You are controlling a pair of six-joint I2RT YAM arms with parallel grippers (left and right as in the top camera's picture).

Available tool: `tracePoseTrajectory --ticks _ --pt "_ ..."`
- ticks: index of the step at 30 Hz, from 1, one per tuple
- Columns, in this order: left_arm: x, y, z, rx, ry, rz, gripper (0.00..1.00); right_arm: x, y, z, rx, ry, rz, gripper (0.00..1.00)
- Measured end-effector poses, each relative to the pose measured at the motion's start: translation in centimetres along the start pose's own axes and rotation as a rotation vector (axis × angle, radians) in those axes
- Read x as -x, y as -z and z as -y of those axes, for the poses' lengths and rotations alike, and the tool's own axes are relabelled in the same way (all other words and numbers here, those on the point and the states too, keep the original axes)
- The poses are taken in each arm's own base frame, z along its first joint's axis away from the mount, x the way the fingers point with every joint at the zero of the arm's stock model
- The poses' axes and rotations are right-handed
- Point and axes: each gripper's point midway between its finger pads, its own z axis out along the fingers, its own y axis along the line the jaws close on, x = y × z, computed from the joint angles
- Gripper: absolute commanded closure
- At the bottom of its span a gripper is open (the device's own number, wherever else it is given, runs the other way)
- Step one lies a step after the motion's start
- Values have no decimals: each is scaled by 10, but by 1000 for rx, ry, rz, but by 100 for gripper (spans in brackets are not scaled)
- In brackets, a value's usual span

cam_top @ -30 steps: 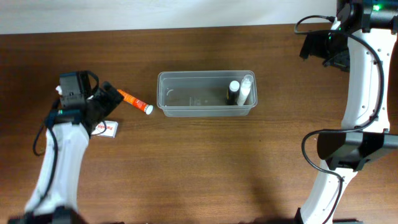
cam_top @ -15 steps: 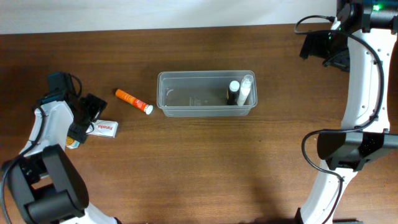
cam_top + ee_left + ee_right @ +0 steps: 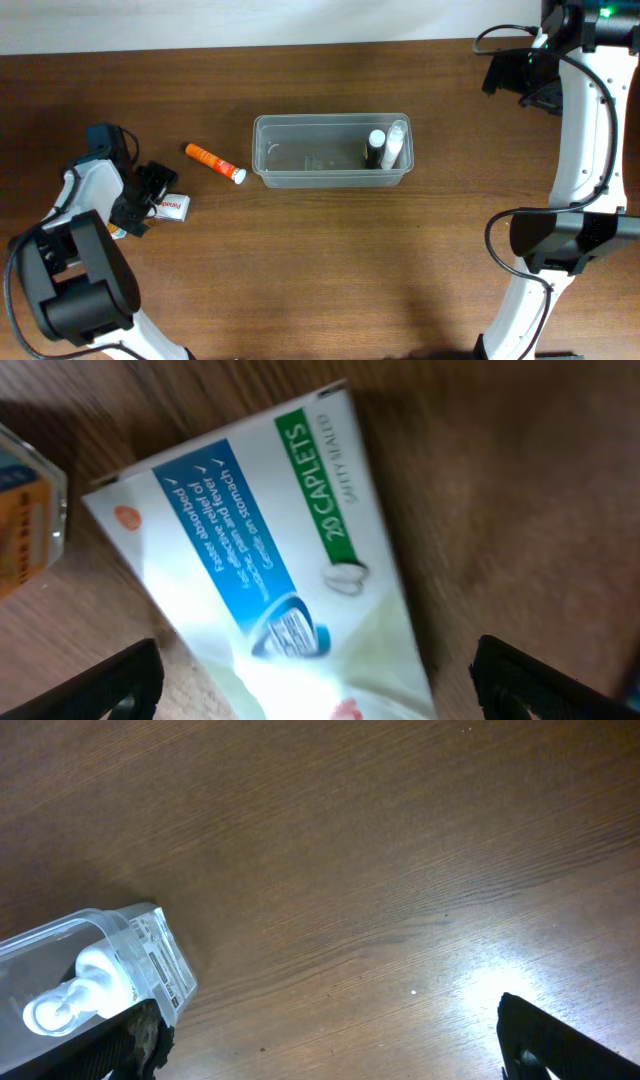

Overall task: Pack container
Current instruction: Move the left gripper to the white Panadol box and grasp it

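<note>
At the far left of the dark brown wooden bench [image 3: 300,270], the white left arm [image 3: 85,195] bends low over the surface, its base near the front-left corner. The left end effector [image 3: 152,188] points down with its jaws spread wide. In the wrist view the two black fingertips [image 3: 120,680] stand on either side of a white cardboard carton with blue and green print [image 3: 260,560], which lies flat and at a slant. Whether they touch it cannot be told. A small orange-and-blue packet [image 3: 25,510] lies just beside the carton on its left.

To the right, an orange tube with a white cap [image 3: 215,163] rests diagonally, well apart from the carton and near the container's left end.

The clear, translucent plastic rectangular container with rounded corners and a rolled rim [image 3: 300,180] sits mid-bench, long side across. Its left part shows bare floor. At its right end a black bottle with a white cap [image 3: 375,148] and a white bottle [image 3: 397,145] stand side by side. Bare wood stretches in front of it and on to the right. Behind it a narrow strip of bench runs to the pale far edge.

The white right arm [image 3: 585,150] rises from the front right toward the far-right corner. The right end effector [image 3: 520,75] hangs there with its jaws wide apart over bare wood, and one corner of the container shows in its wrist view.
</note>
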Motion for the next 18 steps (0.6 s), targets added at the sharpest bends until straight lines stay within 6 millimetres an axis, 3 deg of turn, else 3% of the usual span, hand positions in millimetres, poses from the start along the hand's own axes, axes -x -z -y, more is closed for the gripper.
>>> tracePoseTrajectory --ticks 2,9,18 --pt "-1 -4 -2 12 0 -8 11 0 0 0 0 0 0 2" --pt "-1 -5 -2 16 -62 -12 48 0 0 0 0 0 0 2" --pt "-4 -6 -6 31 -97 -25 58 0 0 0 0 0 0 2"
